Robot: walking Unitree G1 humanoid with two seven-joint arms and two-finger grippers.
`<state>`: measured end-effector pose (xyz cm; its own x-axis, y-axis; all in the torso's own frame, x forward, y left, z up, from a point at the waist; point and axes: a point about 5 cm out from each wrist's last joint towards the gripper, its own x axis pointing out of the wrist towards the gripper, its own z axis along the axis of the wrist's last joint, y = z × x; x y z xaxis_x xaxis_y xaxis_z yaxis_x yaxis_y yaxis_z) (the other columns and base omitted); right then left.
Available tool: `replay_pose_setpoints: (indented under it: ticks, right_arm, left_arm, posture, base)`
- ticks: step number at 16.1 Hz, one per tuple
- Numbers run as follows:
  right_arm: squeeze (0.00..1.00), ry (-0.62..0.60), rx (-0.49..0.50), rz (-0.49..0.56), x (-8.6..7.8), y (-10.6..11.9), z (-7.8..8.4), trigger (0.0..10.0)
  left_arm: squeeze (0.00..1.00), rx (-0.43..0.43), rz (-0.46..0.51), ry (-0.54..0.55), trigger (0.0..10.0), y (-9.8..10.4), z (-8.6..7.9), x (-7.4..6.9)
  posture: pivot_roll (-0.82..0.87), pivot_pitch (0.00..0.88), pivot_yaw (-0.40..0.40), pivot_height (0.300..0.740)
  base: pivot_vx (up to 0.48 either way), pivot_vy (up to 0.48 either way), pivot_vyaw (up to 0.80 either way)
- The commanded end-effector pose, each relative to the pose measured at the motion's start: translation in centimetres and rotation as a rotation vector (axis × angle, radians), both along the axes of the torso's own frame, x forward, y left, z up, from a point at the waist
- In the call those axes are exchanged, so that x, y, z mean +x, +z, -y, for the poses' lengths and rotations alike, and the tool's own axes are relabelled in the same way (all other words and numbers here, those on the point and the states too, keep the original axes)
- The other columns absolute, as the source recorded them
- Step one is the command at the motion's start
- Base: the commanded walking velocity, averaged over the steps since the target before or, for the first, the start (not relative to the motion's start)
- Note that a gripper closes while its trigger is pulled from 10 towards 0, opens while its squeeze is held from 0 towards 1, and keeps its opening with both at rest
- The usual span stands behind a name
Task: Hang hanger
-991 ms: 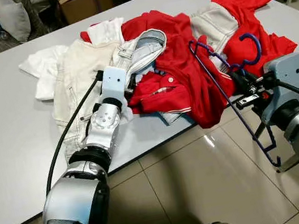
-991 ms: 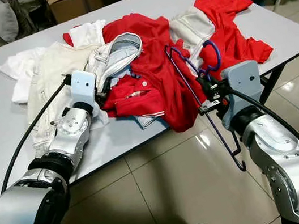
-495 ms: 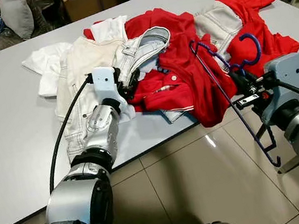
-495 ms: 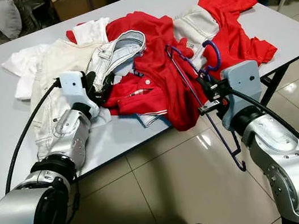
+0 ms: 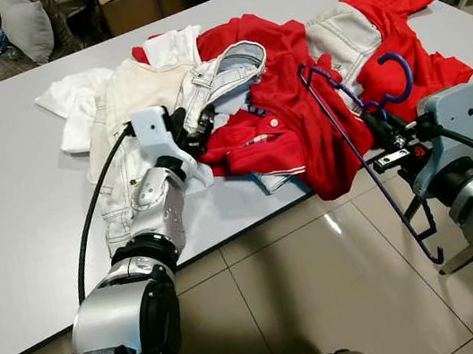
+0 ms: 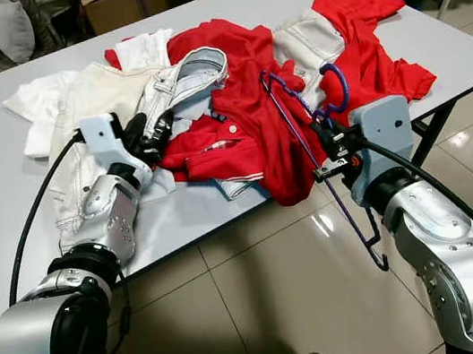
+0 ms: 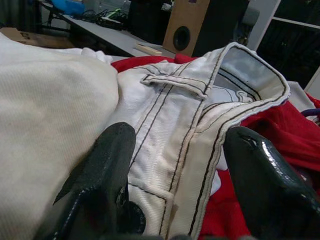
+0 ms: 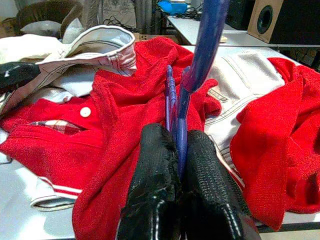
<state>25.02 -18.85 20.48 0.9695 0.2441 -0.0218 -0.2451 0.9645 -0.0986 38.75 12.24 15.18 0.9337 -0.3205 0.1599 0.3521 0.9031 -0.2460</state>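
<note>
Clothes lie in a heap on the long grey table (image 5: 5,206). In the middle of the frame we see a red polo shirt with white buttons (image 5: 271,139), and a pair of cream-white jeans with dark stitching (image 5: 128,100) toward the upper left. The left gripper (image 5: 181,130) rests on the jeans, and its black fingers (image 7: 107,165) stand apart on both sides of the waistband. At the right edge of the frame, the right gripper (image 5: 386,136) is closed tight on the thin purple plastic hanger (image 5: 372,172). The hanger's hook sticks up in the air above the gripper's fingers, and its lower part hangs past the table edge above the beige tiled floor (image 5: 331,306).
</note>
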Motion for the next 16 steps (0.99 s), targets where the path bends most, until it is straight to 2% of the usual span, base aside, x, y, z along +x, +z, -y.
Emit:
replay_pose_setpoints:
  ticks: [1, 5, 16]
  right_arm:
    - [0.0, 0.002, 0.01, 0.015, -0.18, 0.43, 0.08, 10.0]
    - [0.0, 0.002, 0.008, 0.011, -0.22, 0.38, 0.22, 10.0]
    - [0.0, 0.002, 0.008, 0.011, -0.22, 0.38, 0.22, 10.0]
  left_arm:
    - [0.0, 0.005, 0.0, -0.002, 10.0, 0.46, -0.09, 0.26]
    - [0.0, -0.143, -0.04, -0.096, 10.0, 0.23, 0.48, 0.18]
    - [0.0, -0.143, -0.04, -0.096, 10.0, 0.23, 0.48, 0.18]
  posture:
    - [-0.31, 0.108, 0.086, 0.74]
    - [-0.31, 0.109, 0.086, 0.74]
    - [-0.31, 0.109, 0.086, 0.74]
  base:
    - [0.0, 0.0, 0.0]
    - [0.0, 0.0, 0.0]
    - [0.0, 0.0, 0.0]
